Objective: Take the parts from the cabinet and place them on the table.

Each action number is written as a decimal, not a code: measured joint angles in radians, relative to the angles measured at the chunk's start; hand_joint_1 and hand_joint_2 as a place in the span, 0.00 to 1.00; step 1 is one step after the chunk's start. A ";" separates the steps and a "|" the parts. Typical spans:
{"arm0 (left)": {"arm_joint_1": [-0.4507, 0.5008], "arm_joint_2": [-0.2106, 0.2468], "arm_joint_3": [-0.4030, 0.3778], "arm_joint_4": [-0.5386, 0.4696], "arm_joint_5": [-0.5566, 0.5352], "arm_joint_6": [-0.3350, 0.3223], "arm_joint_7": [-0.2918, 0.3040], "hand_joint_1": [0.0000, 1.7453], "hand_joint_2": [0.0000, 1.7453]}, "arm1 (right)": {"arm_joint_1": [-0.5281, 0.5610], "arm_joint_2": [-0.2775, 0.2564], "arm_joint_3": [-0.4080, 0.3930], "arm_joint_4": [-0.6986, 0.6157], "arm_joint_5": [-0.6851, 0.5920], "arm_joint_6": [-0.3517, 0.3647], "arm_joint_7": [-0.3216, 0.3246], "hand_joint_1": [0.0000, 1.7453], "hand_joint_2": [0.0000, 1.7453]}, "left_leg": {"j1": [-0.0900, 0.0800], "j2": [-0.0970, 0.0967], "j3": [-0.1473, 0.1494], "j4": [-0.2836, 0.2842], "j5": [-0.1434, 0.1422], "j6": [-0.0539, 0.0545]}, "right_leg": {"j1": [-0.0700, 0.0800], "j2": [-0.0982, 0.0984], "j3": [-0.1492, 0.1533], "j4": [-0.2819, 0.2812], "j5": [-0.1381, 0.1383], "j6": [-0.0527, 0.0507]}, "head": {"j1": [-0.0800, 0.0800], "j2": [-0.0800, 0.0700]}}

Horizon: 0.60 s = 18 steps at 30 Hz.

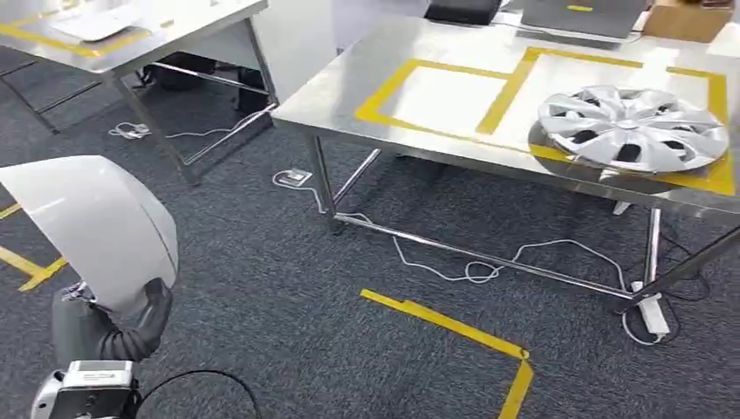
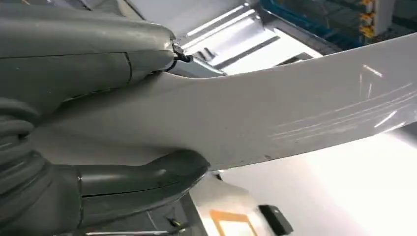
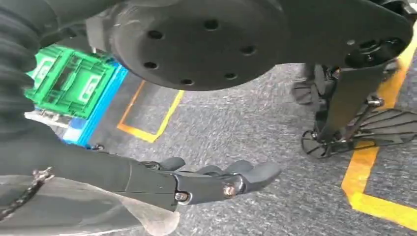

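The left hand grips a pale curved panel by its lower edge, thumb on one face and fingers on the other, as the left wrist view confirms. The panel stands upright above the hand, over the carpet and well apart from the steel table. The right hand hangs over the floor, fingers loosely extended, holding nothing.

Risks, as judged: the hold sits on one edge of a broad, smooth sheet, so the panel may pivot or slip out while carried. The hubcap already occupies one taped square; a careless set-down could strike it. Loose cables lie under the table, a tripping hazard on approach.
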 joint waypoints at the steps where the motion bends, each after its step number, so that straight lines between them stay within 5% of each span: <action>1: 0.000 0.002 0.000 0.000 0.000 0.000 -0.001 1.00 1.00 | 0.002 0.001 0.000 -0.001 0.000 0.000 0.000 0.00 1.00 | -0.002 -0.040 0.010 -0.065 0.076 0.010 | -0.004 0.007 -0.008 -0.003 -0.006 0.001 | 0.000 0.000; 2: 0.003 0.006 0.000 0.000 0.000 0.000 -0.002 1.00 1.00 | -0.001 0.002 0.000 -0.002 0.000 0.000 0.000 0.00 1.00 | -0.010 -0.059 0.000 -0.089 0.062 0.015 | 0.000 0.025 0.005 0.002 -0.014 0.010 | 0.000 0.000; 4: 0.000 0.006 -0.003 0.000 0.000 0.000 -0.002 1.00 1.00 | -0.002 0.002 0.001 -0.002 0.000 0.000 -0.003 0.00 1.00 | -0.013 -0.052 0.014 -0.102 0.065 0.018 | -0.003 0.041 0.013 -0.002 -0.017 0.022 | -0.004 0.000; 6: -0.007 0.008 -0.006 0.000 0.001 0.000 -0.003 1.00 1.00 | 0.001 0.000 0.004 -0.002 0.000 0.000 0.001 0.00 1.00 | -0.007 -0.033 0.030 -0.110 0.064 0.025 | -0.001 0.042 0.013 0.009 -0.012 0.037 | -0.004 0.000; 7: -0.007 0.007 -0.010 0.000 0.001 0.000 -0.003 1.00 1.00 | 0.001 -0.003 0.006 -0.002 0.000 -0.002 0.010 0.00 1.00 | -0.003 -0.021 0.052 -0.117 0.060 0.029 | 0.004 0.014 0.001 0.034 -0.015 0.038 | 0.000 0.000; 9: -0.008 0.006 -0.013 0.001 0.000 0.000 -0.003 1.00 1.00 | -0.008 -0.001 0.007 -0.003 0.000 -0.002 0.012 0.00 1.00 | -0.002 -0.001 0.063 -0.118 0.046 0.036 | 0.003 -0.048 -0.085 0.166 -0.036 0.047 | 0.015 0.000; 11: -0.009 0.007 -0.016 0.001 0.000 0.000 -0.002 1.00 1.00 | -0.007 -0.001 0.011 -0.003 0.000 -0.002 0.007 0.00 1.00 | -0.003 0.019 0.074 -0.118 0.029 0.035 | -0.001 -0.062 -0.178 0.273 -0.109 0.054 | 0.014 0.000; 12: -0.009 0.006 -0.016 0.002 0.000 0.000 -0.002 1.00 1.00 | -0.004 -0.001 0.013 -0.003 0.000 -0.002 0.007 0.00 1.00 | -0.002 0.028 0.083 -0.118 0.021 0.034 | -0.001 -0.064 -0.200 0.280 -0.120 0.059 | 0.016 0.000; 14: -0.012 0.006 -0.018 0.003 0.000 -0.001 -0.002 1.00 1.00 | -0.004 -0.001 0.015 -0.003 0.000 -0.002 -0.005 0.00 1.00 | -0.002 0.049 0.111 -0.118 0.000 0.031 | -0.001 -0.071 -0.188 0.193 -0.060 0.058 | 0.015 0.000; 16: -0.017 0.006 -0.019 0.005 0.000 -0.001 0.000 1.00 1.00 | -0.001 -0.001 0.016 -0.003 0.000 -0.003 -0.005 0.00 1.00 | -0.003 0.061 0.134 -0.119 -0.025 0.021 | -0.001 -0.101 -0.133 0.026 0.073 0.057 | 0.015 0.000; 18: -0.024 0.006 -0.020 0.008 0.001 0.000 0.003 1.00 1.00 | 0.000 -0.001 0.017 -0.003 0.000 -0.002 -0.005 0.00 1.00 | -0.008 0.068 0.147 -0.119 -0.044 0.009 | 0.007 -0.110 -0.132 0.025 0.042 0.033 | 0.013 0.000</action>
